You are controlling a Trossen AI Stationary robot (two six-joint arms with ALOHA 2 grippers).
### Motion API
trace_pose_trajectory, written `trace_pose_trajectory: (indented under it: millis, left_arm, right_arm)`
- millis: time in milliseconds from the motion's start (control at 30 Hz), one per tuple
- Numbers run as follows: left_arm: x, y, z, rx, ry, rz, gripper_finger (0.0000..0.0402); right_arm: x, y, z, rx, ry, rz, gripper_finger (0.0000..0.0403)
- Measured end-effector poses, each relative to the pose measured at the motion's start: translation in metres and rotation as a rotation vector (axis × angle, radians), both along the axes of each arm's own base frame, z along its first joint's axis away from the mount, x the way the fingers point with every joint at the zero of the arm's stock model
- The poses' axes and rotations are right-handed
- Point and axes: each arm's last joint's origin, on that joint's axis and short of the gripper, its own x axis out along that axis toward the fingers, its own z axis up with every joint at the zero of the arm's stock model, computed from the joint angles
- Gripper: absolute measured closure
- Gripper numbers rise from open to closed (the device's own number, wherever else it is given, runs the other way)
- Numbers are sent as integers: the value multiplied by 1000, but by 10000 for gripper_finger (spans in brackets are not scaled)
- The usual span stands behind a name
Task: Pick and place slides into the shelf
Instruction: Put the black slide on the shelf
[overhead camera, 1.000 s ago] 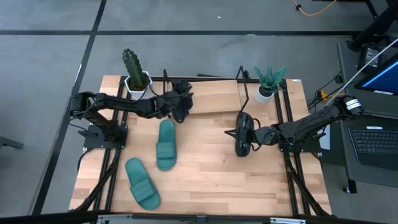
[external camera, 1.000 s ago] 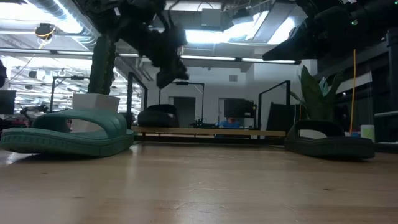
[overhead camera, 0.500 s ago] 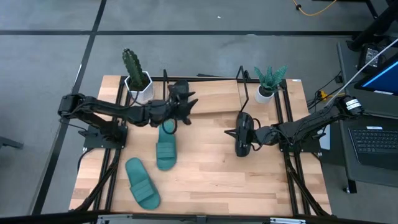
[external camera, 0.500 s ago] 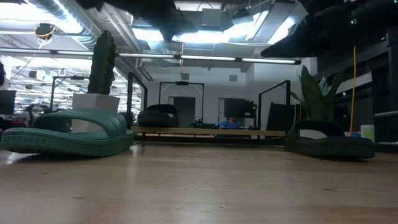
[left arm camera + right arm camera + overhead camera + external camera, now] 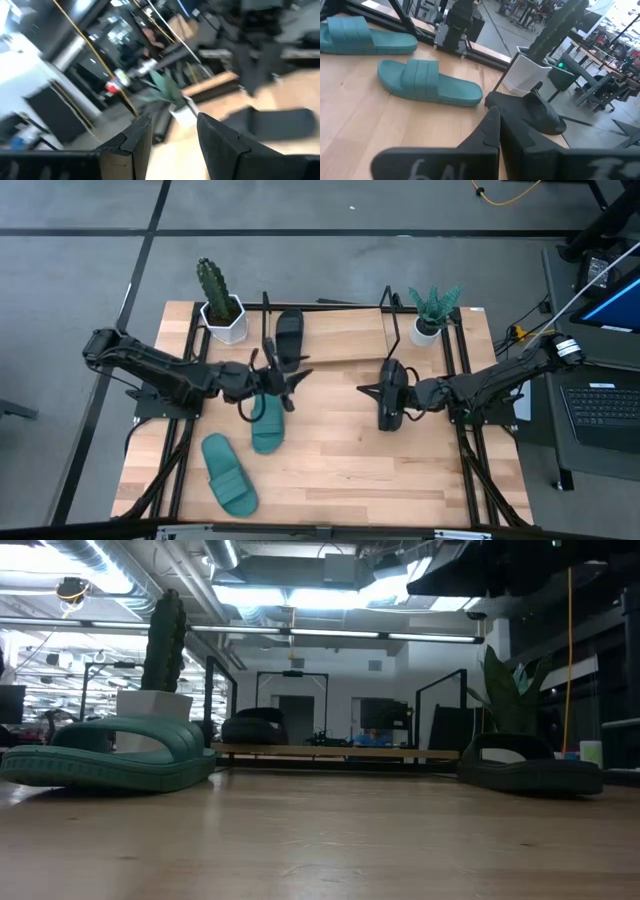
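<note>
High view: left gripper spread, empty, just above a teal slide mid-bench, black slide on the shelf at the far edge, right gripper pressed together over another black slide, right wrist view: same fingers closed.

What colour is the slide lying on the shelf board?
Black slide, clearest in the high view.

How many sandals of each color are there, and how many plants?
Teal sandals: 2, one near the table's middle and one toward the front left.
Black sandals: 2, one on the shelf at the back and one on the right side.
Potted plants: 2, a cactus and a leafy plant.
Total: 6
</note>
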Motion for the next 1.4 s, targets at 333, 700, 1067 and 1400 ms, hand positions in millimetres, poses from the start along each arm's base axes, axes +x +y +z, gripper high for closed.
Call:
trace_pose_trajectory:
  millis: [333,700,1067,1400]
  left_arm:
    - [-7,-26,-21,-267,85,-99,272]
    - [5,-55,-52,-324,167,-150,347]
    - [8,-64,-62,-425,152,-140,394]
    - [3,-62,-72,-525,110,-15,401]
  right_arm:
    - [0,3,12,65,193,-32,398]
    - [-21,2,25,294,484,-248,398]
    - [-53,15,-15,356,632,-384,398]
    - [-64,11,-41,317,668,-433,374]
